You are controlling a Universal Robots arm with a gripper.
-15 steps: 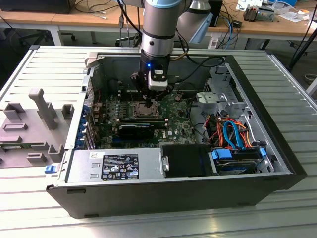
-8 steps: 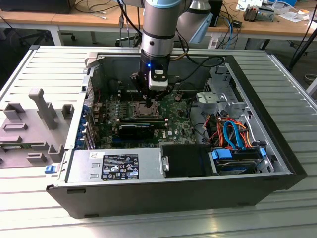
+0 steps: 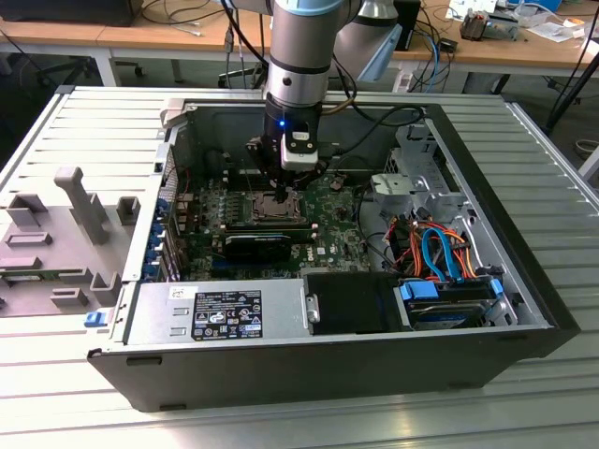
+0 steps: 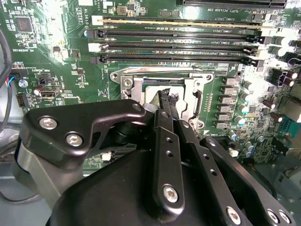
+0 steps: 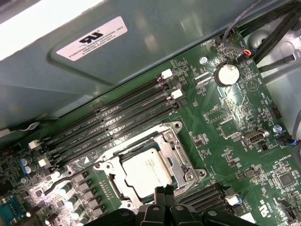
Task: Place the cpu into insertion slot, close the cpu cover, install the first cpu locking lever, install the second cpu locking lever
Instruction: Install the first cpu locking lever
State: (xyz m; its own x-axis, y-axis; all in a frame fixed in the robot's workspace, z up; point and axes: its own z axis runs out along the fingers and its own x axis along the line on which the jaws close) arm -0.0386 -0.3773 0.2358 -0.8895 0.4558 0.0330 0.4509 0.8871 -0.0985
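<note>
tool (image 5: 162,192): fingers together, gripping nothing | cpu (image 5: 146,171): seated in insertion slot (image 5: 176,141), just beside tool tips

Ribbed silvery metal table (image 3: 562,187), open black computer case (image 3: 505,348) lying on its side at the middle, grey plastic fixture plate (image 3: 47,253) with upright blocks resting just beside it at the exterior view's left

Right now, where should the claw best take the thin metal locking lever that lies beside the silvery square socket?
Probably at the curled free end of the thin metal locking lever, which juts past the silvery square socket frame. Bring the claw from above, across the rod: it lies low between frame and long black memory slots, so that end looks clearest.
</note>
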